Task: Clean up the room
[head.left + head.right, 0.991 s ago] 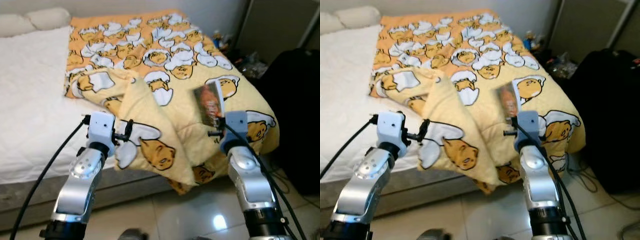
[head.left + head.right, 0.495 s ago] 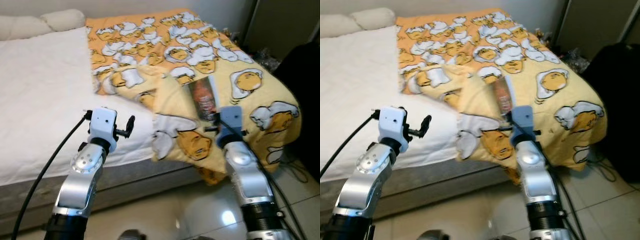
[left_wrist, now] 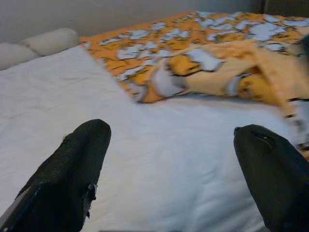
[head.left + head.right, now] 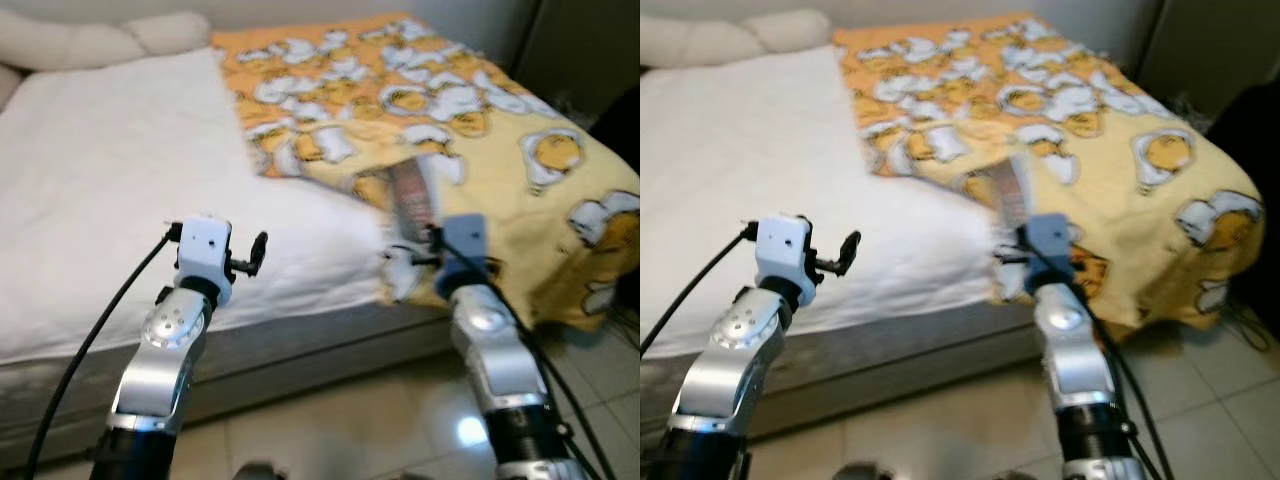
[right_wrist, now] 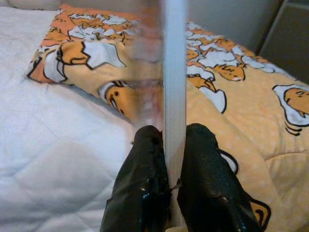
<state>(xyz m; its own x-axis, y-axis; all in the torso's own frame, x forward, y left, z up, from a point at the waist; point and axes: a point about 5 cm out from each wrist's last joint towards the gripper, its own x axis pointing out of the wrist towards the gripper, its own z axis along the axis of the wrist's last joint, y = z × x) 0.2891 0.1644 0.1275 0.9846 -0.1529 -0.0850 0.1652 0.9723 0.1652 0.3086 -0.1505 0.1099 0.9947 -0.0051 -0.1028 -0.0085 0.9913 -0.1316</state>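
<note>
My right gripper [image 4: 418,243] is shut on a thin book [image 4: 408,195], held upright by its lower edge over the bed's near side. In the right wrist view the book's [image 5: 174,72] white page edge rises between the two black fingers [image 5: 145,159]. My left gripper [image 4: 256,250] is open and holds nothing, raised in front of the white mattress [image 4: 120,150]. Its fingers [image 3: 82,154] stand wide apart in the left wrist view. A yellow and orange blanket [image 4: 480,110] with an egg cartoon print lies crumpled on the bed's right half.
Two pale pillows [image 4: 100,40] lie at the head of the bed. A grey bed base [image 4: 300,350] runs along the near side above a glossy tiled floor [image 4: 330,430]. Something dark [image 4: 1260,110] stands beyond the bed's right end.
The whole picture has shifted to the right, so the camera has swung left toward the white mattress. Both grippers stand as before, the right one still shut on the book.
</note>
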